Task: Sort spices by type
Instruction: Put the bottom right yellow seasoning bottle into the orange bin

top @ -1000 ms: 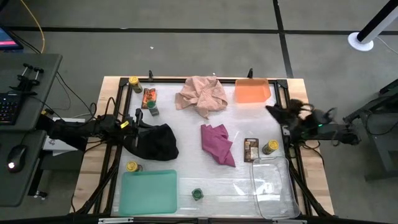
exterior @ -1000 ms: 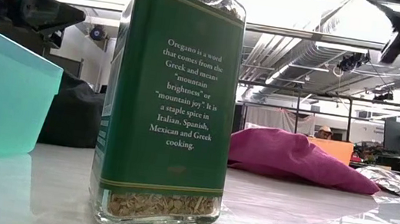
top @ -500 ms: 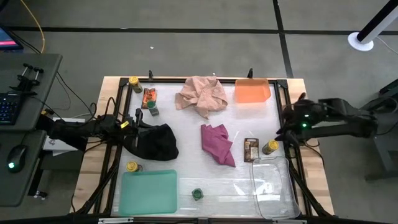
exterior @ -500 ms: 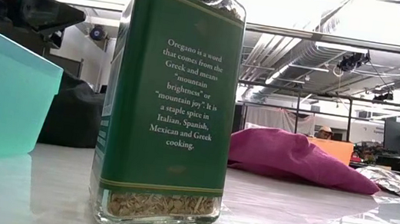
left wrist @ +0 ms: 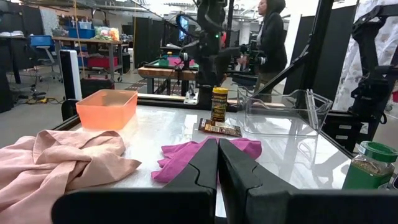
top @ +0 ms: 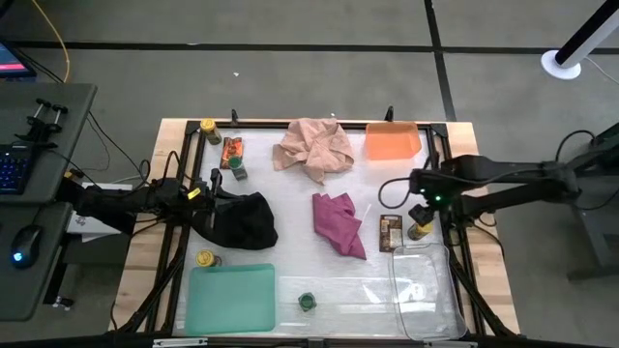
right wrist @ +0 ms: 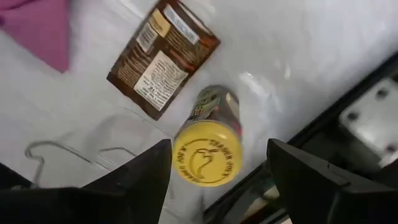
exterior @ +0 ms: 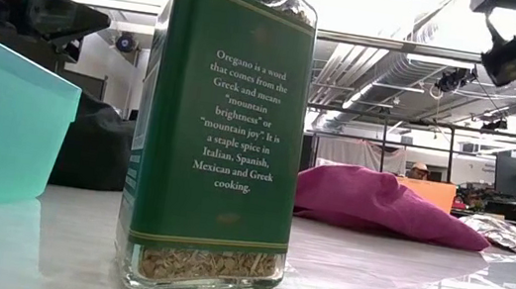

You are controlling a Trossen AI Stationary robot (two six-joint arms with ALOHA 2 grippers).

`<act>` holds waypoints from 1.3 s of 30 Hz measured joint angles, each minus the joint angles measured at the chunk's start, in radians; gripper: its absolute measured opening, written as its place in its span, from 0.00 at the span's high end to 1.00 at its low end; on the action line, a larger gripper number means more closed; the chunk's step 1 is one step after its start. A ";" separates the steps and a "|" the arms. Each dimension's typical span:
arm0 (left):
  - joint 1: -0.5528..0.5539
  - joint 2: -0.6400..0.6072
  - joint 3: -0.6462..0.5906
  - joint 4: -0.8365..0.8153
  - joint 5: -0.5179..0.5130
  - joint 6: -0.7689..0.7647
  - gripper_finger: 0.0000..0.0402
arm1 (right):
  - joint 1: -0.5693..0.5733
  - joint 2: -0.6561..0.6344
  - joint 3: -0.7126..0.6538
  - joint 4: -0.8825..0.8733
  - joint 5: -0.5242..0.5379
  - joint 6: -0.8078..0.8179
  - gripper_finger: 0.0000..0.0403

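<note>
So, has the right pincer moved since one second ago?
Yes. In the high view the right pincer has turned and come down near the table's right edge and now hangs open above the yellow-lidded jar.

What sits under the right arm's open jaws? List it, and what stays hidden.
A yellow-lidded jar stands upright between the open jaws of the right gripper, beside a brown packet. Its lid hides most of its label and contents.

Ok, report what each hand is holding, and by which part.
Nothing held. Right hand open above the yellow-lidded jar, not touching; left hand shut and empty.
</note>
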 joint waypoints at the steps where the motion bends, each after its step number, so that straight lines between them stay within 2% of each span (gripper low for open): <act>1: 0.000 0.000 0.000 0.000 0.000 0.000 1.00 | 0.000 0.016 0.000 0.001 -0.006 0.027 0.36; 13: 0.000 0.000 0.000 0.000 0.000 0.000 1.00 | 0.108 0.098 0.001 -0.001 -0.070 0.293 0.36; 21: 0.000 0.000 0.000 0.000 0.000 0.000 1.00 | 0.162 0.101 0.001 -0.005 0.041 0.415 0.36; 37: 0.000 0.000 0.000 0.000 0.000 0.000 1.00 | 0.163 0.101 0.001 0.027 0.019 0.463 0.36; 39: 0.000 0.000 0.000 0.000 0.000 0.000 1.00 | 0.163 0.101 0.001 0.026 -0.008 0.446 0.36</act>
